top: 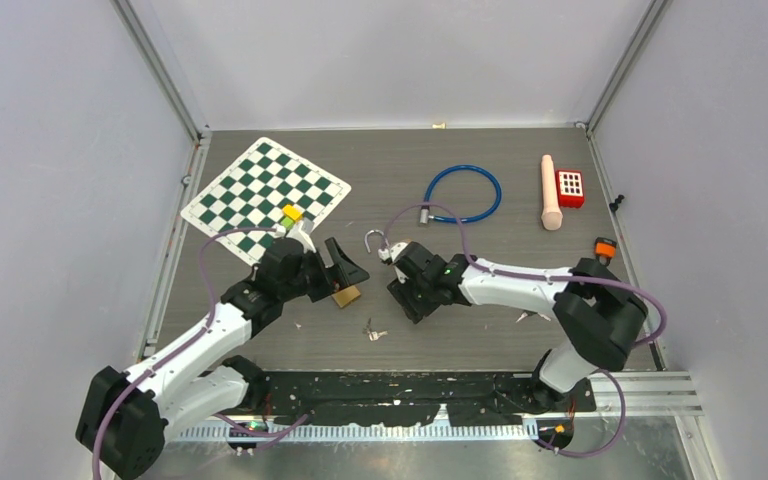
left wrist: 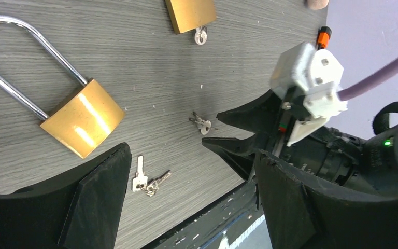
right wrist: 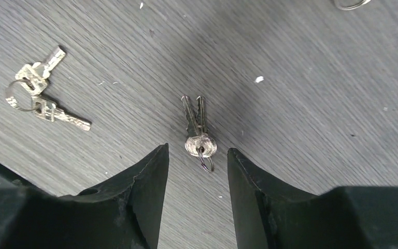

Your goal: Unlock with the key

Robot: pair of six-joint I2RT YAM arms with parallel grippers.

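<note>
R hand (right wrist: 197, 151) sits low over the counter (right wrist: 316, 78) near its middle. Fingers apart, nothing gripped. Key pair (right wrist: 198, 124) on a small ring lies flat on the counter right at the gap btwn the fingertips, blades pointing away from the hand, clear of both fingers. A 2nd key bunch (right wrist: 37, 98) lies apart from it, closer to the near edge.

L hand (left wrist: 192, 153) is also spread wide and empty, just beside a brass padlock (left wrist: 83, 118) w/ a long steel shackle, lying flat left of the counter's middle. Second brass padlock (left wrist: 189, 13) lies near the counter's middle, w/ a key (left wrist: 201, 35) at its keyhole end.

Checkerboard mat (top: 265, 195) at far-left corner. Blue cable loop (top: 463, 193) mid-far. Wooden peg (top: 550, 192) & red block (top: 569, 187) near far-right corner.
</note>
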